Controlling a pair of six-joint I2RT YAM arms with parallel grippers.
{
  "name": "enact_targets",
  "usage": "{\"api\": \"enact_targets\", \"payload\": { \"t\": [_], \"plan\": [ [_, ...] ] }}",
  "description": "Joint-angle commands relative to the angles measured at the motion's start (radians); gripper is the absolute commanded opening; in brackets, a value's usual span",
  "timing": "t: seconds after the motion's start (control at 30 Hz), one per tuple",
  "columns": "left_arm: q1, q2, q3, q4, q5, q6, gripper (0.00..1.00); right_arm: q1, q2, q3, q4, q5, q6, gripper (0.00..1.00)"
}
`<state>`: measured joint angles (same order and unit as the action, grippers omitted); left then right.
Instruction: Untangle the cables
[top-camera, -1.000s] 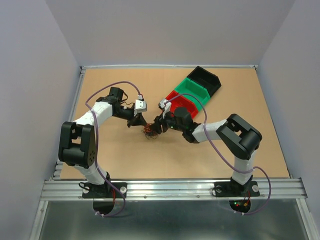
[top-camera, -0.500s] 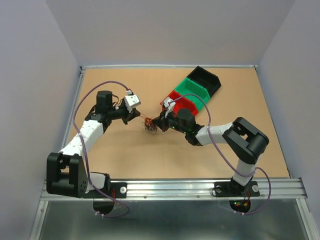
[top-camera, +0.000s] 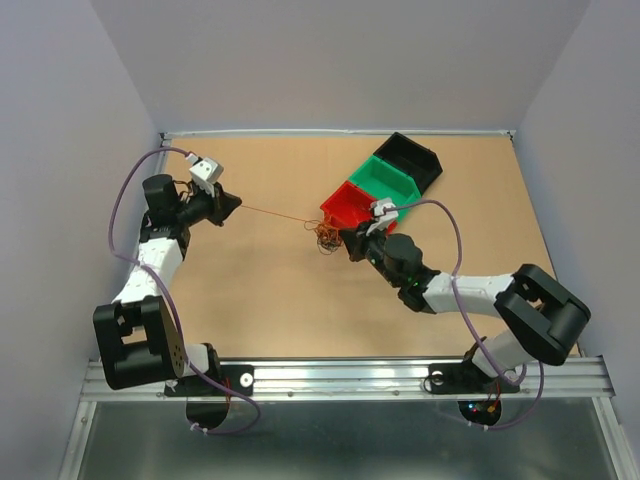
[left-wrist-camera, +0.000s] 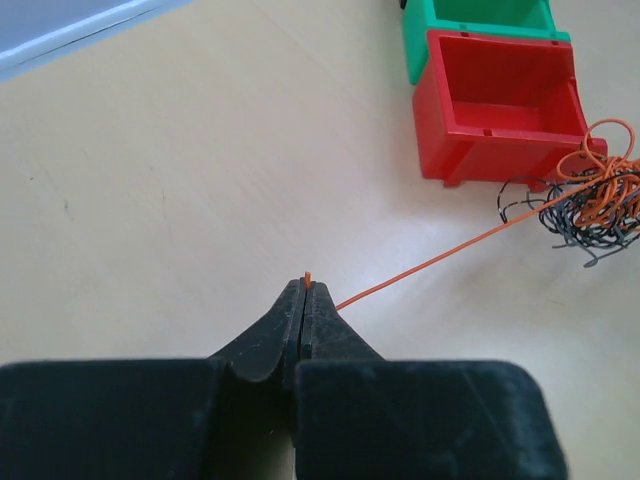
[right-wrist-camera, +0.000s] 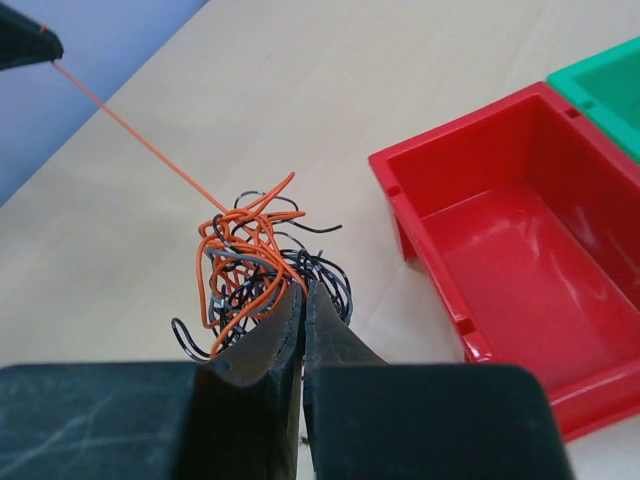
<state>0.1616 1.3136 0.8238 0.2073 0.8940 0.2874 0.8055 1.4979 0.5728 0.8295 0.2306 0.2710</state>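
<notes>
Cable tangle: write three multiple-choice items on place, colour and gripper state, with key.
1. Where is the cable tangle? A beside the red bin, outside it; B inside that bin; C at the near edge.
2. What colour is the wire stretched from the left gripper to the tangle? A blue; B white; C orange.
3. The right gripper is: A wide open; B shut on the tangle; C out of view.
Key: A, the tangle is next to the empty red bin; C, the taut strand is orange; B, its fingertips pinch the tangle.
</notes>
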Motion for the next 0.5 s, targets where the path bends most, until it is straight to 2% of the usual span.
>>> {"api": "enact_targets", "payload": {
  "t": [0.0, 0.2, 0.37, 0.47],
  "plan": [
    [0.039, -0.022, 0.015, 0.135, -0.090, -0.002, 0.04, -0.022, -0.063, -0.063, -0.049, 0.225, 0.016, 0.00],
    [0.073, -0.079, -0.023, 0.208, -0.231, -0.048, 0.00, -0.064, -0.209, -0.175, -0.050, 0.456, 0.114, 0.03],
    [0.118, -0.111, -0.049, 0.254, -0.293, -0.097, 0.00, -0.182, -0.389, -0.290, -0.052, 0.489, 0.198, 0.01],
    [0.139, -0.122, -0.054, 0.259, -0.296, -0.109, 0.00, -0.193, -0.516, -0.350, -0.052, 0.523, 0.211, 0.01]
  ]
}}
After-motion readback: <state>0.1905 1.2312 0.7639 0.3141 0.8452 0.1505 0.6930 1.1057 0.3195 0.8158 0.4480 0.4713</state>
